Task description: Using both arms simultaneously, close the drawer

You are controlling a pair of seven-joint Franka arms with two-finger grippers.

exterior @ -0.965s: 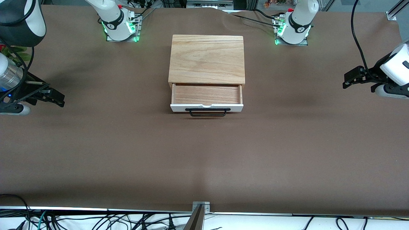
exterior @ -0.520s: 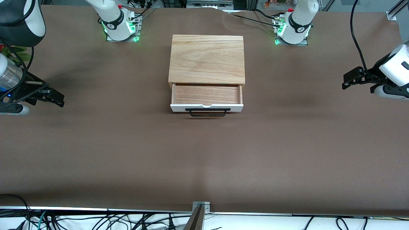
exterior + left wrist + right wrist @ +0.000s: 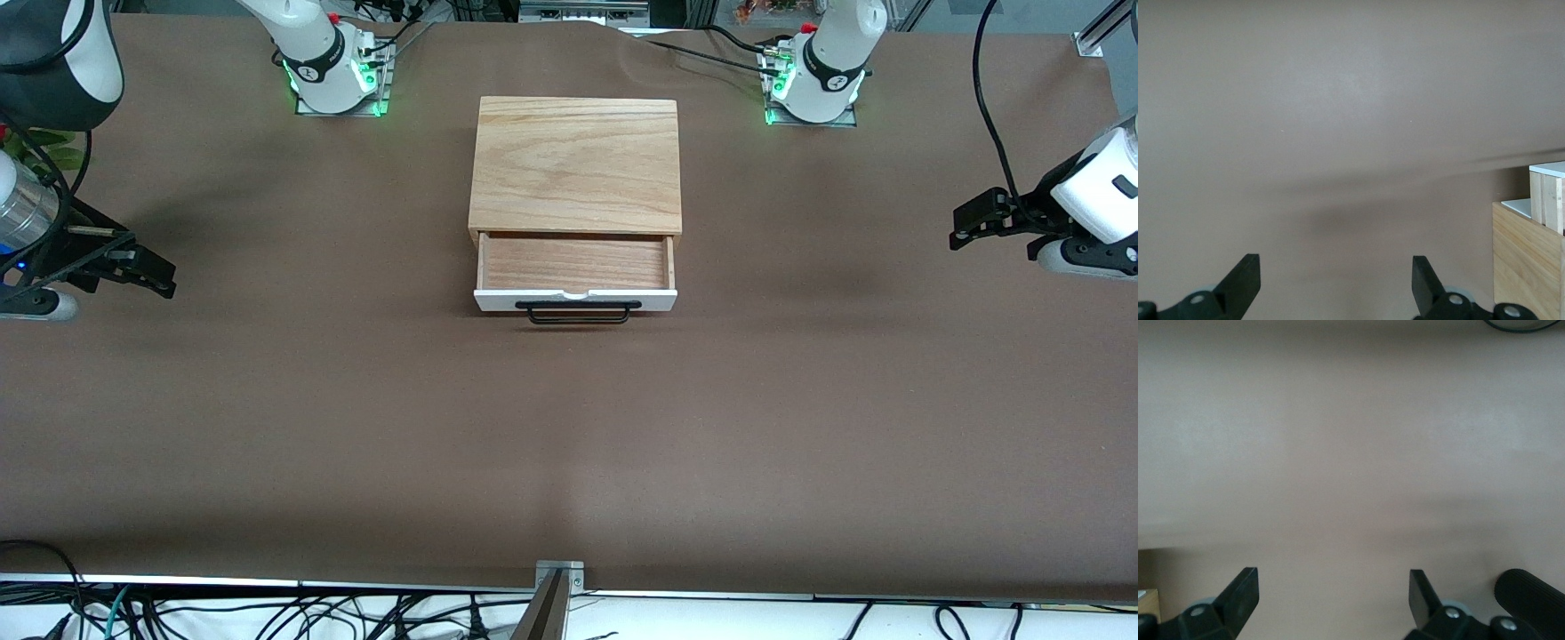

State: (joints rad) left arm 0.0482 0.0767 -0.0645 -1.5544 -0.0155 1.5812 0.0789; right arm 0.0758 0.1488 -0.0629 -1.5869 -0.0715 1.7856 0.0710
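1. Drawer [image 3: 575, 277] is sitting pulled out of the wooden box [image 3: 576, 164], in the middle of the brown table [image 3: 569, 427], with its light wood floor showing.
2. Its white front panel [image 3: 575, 300] is facing the front camera, and the black bar handle [image 3: 578, 311] is sticking out from that panel.
3. Nothing is touching the drawer or the handle.
4. The left claw [image 3: 965, 231] is hanging over the table at the left arm's end, well apart from the drawer.
5. Its two black fingers [image 3: 1241, 283] are standing wide apart and are holding nothing.
6. In the left wrist view, the corner of the wooden box [image 3: 1528, 263] and a bit of the white panel [image 3: 1548, 170] are showing off to one side of the left claw [image 3: 1335, 283], not between its fingers.
7. The right claw [image 3: 158, 274] is hanging over the table at the right arm's end, also well apart from the drawer.
8. Its fingers [image 3: 1241, 593] are spread wide too, and they are holding nothing.
9. Between the fingers of the right claw [image 3: 1331, 593], only bare brown table is showing.
10. The drawer is lying between the two claws, with open table on each side of it.
11. Both arm bases [image 3: 331, 71] are glowing green, one on each side of the box, farther from the front camera than the drawer.
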